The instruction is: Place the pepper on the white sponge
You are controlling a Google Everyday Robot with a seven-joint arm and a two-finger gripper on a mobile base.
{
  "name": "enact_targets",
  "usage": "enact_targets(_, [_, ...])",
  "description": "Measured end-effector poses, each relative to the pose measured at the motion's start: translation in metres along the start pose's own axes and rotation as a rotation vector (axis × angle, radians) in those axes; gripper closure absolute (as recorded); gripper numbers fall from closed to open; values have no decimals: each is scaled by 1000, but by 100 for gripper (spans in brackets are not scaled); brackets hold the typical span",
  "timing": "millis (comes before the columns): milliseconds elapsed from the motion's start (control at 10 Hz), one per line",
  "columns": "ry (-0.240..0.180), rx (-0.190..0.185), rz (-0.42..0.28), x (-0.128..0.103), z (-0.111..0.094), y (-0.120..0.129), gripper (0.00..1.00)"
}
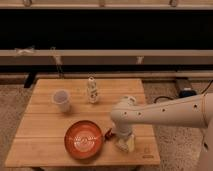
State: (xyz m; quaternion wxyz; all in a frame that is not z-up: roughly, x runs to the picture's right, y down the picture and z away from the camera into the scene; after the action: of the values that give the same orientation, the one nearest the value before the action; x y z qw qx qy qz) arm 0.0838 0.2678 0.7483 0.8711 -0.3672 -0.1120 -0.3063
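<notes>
By white sponge (126,145), pincer (118,136), pepper (108,133) beside it

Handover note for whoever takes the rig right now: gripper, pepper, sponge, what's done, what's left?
Gripper: low near the table's front edge, right of the orange-red bowl, over the white sponge.
Pepper: at the gripper, beside the bowl's right rim; grasp unclear.
Done: pepper is close to the sponge.
Left: set it on the sponge, then withdraw.
</notes>
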Motion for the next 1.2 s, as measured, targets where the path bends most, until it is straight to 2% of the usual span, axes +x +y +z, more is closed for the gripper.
enact_targets(400, [20, 25, -27, -4, -13, -14, 20])
enact_targets(800, [31, 93, -50, -3, -25, -58, 21])
enact_targets(900, [29, 107, -54, 1, -25, -66, 26])
enact_targets(1000, [31, 112, -54, 9, -22, -71, 38])
enact_targets(1200, [18, 117, -66, 8, -14, -82, 51])
